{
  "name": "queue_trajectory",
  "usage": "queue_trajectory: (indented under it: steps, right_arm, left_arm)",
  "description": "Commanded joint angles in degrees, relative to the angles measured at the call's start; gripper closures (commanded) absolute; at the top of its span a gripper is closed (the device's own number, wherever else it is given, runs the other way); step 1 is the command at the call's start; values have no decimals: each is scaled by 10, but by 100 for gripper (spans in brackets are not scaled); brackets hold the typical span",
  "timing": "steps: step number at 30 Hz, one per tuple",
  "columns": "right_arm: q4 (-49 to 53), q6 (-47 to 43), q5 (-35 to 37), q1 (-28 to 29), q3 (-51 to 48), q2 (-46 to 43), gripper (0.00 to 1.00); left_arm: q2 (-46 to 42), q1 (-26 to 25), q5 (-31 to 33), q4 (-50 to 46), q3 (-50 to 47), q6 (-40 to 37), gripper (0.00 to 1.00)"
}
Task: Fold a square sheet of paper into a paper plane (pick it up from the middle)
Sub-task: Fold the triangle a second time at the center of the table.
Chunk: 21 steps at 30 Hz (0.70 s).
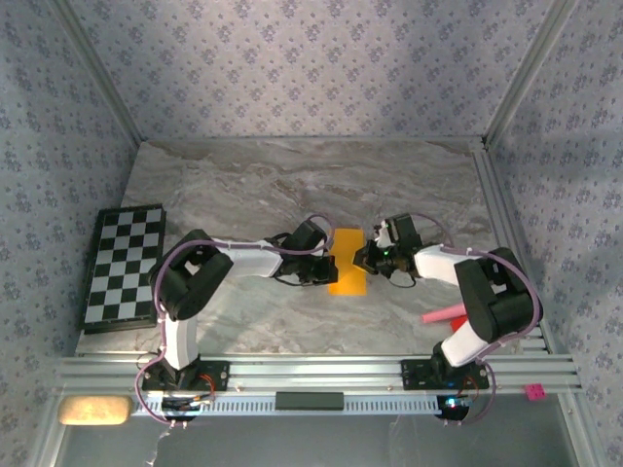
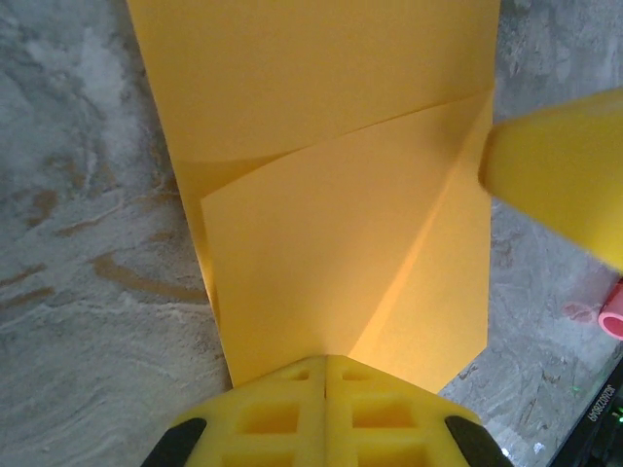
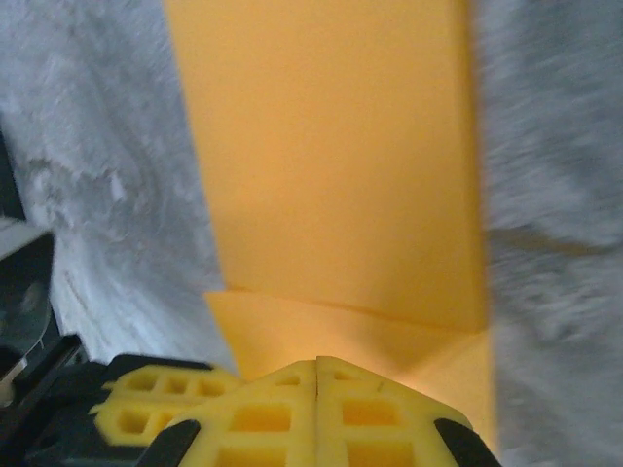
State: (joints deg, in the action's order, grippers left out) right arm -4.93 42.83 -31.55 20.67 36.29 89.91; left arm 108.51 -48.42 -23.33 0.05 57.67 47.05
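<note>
The square sheet of paper (image 1: 348, 265) lies on the marble table between my two grippers, orange-yellow and folded into a narrow strip. In the left wrist view the paper (image 2: 321, 195) shows a corner flap folded over, slightly raised, with a diagonal crease running up from my fingertips. My left gripper (image 2: 326, 362) (image 1: 329, 265) is shut, its tips resting at the flap's near edge. My right gripper (image 3: 318, 362) (image 1: 367, 258) is also shut, its tips on the paper (image 3: 341, 165) from the opposite side. One of its fingers (image 2: 565, 165) touches the sheet's right edge.
A black-and-white chequered board (image 1: 125, 268) lies at the table's left. A pink stick (image 1: 443, 314) (image 2: 613, 311) rests near the right arm's base. Aluminium rails run along the near and right edges. A beige pad (image 1: 94, 411) sits below the near rail.
</note>
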Motion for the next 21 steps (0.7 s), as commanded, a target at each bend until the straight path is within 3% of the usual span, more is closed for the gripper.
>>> queue_trajectory:
  steps: [1, 8, 21]
  right_arm:
    - [-8, 7, -5, 31, 2, -1, 96]
    - [-36, 33, 17, 37, -35, 49, 97]
    - [-21, 25, 10, -60, -4, 52, 96]
  left_arm:
    - [8, -6, 23, -61, -15, -5, 95]
    - [8, -6, 26, -63, -13, -6, 95]
    - [12, -6, 24, -64, -19, -12, 95]
